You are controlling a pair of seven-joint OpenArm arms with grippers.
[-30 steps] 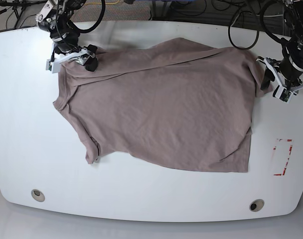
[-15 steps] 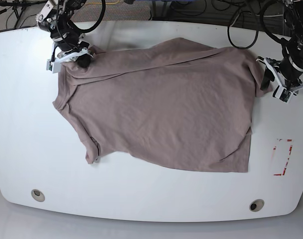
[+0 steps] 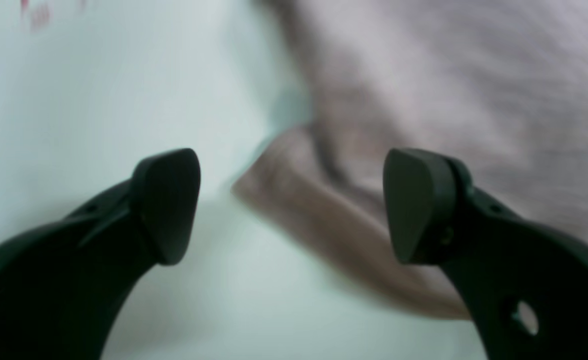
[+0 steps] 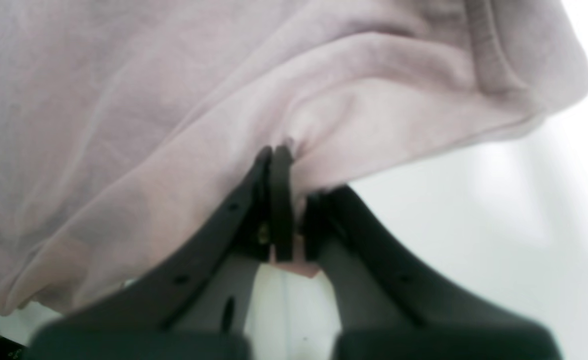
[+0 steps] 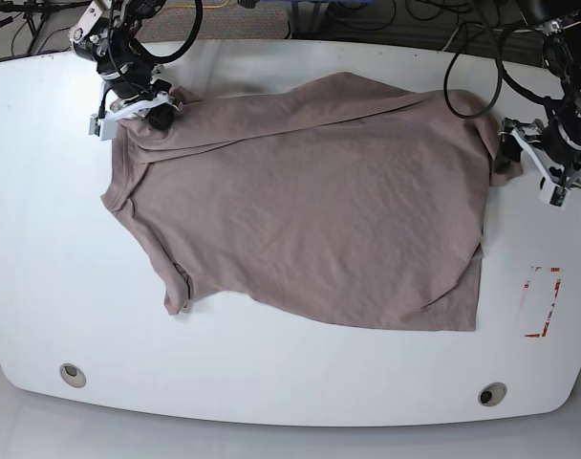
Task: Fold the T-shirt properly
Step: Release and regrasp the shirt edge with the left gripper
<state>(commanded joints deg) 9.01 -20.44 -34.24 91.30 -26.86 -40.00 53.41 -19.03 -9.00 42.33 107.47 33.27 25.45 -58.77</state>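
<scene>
The mauve-brown T-shirt (image 5: 319,201) lies spread across the white table (image 5: 42,239). My right gripper (image 5: 145,107) is at the shirt's far left corner. In the right wrist view this gripper (image 4: 286,160) is shut, pinching a fold of the T-shirt (image 4: 174,100) between its fingers. My left gripper (image 5: 534,158) is at the shirt's right edge. In the left wrist view it (image 3: 291,205) is open, and a blurred corner of the T-shirt (image 3: 423,90) lies between and beyond its fingers (image 3: 166,205).
A red-and-white marking (image 5: 542,301) is on the table at the right. Two round holes (image 5: 73,374) (image 5: 492,394) sit near the front edge. Cables (image 5: 462,48) run along the far edge behind the table.
The right gripper has closed on the shirt's far left corner. The left gripper has shifted slightly right and toward the near side, at the shirt's right edge.
</scene>
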